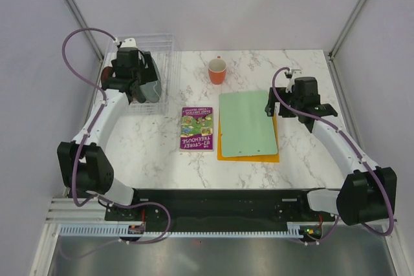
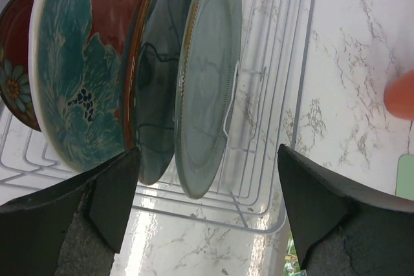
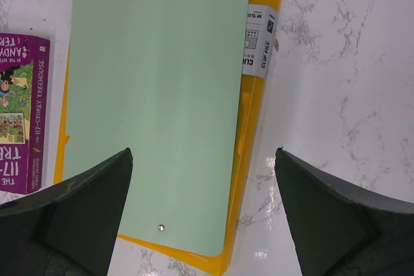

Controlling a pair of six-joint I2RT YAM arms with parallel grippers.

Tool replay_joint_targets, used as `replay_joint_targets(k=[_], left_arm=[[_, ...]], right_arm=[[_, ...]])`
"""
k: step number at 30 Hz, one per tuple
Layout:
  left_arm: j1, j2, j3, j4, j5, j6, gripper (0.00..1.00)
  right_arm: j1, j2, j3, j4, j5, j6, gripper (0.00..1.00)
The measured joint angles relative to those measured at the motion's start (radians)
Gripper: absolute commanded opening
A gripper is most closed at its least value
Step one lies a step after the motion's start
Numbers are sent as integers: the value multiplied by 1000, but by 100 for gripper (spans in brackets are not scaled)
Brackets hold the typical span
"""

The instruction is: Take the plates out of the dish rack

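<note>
Plates [image 2: 84, 63] stand on edge in the dish rack [image 2: 275, 159], which sits at the far left corner of the table [image 1: 304, 69]. They are packed close together between the thin dividers. The grey-green plate [image 2: 207, 82] is on the outside. Next to it is a darker plate [image 2: 155, 88] with an orange rim, then the teal one with red patches, and a small red plate [image 2: 16, 75] peeks out at the far end. The left gripper [image 2: 207, 153] hangs right over them, its jaws spread wide, one finger on each side of the grey-green plate's lower edge. I can't see either finger touching it.

Across the table, the right gripper [image 3: 204, 153] is also spread wide with nothing in it. It hovers above a green board [image 3: 155, 95] that lies on a yellow clip file [image 3: 249, 134]. A purple book [image 1: 197, 128] lies just left of those, and an orange cup [image 1: 217, 71] stands behind them.
</note>
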Motion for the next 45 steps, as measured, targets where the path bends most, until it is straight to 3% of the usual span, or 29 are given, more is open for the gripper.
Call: replay_joint_targets(k=[2,6,8,11,12,16,35,45], left_arm=[[0,28,8,17,-9,2,91],[0,85,28,47,-20,3,78],[0,114,44,60,-23,5,78],[0,162,68,90,-27,6,63],[0,175,73,102,-30,8,47],[8,223,101,128,-75,30,2],[-90,281,175,143,-294,209,2],[-110,266,406,28,-356,265,2]], right_arm=[[0,8,0,0,0,0,98],[0,25,0,1,0,-2,98],[0,33,0,1,0,-5,98],[0,47,0,1,0,-7,98],[0,50,0,1,0,-7,98],[0,67,0,3,-2,-7,98],[0,101,0,4,-10,-7,98],[0,66,0,7,-37,0,98]])
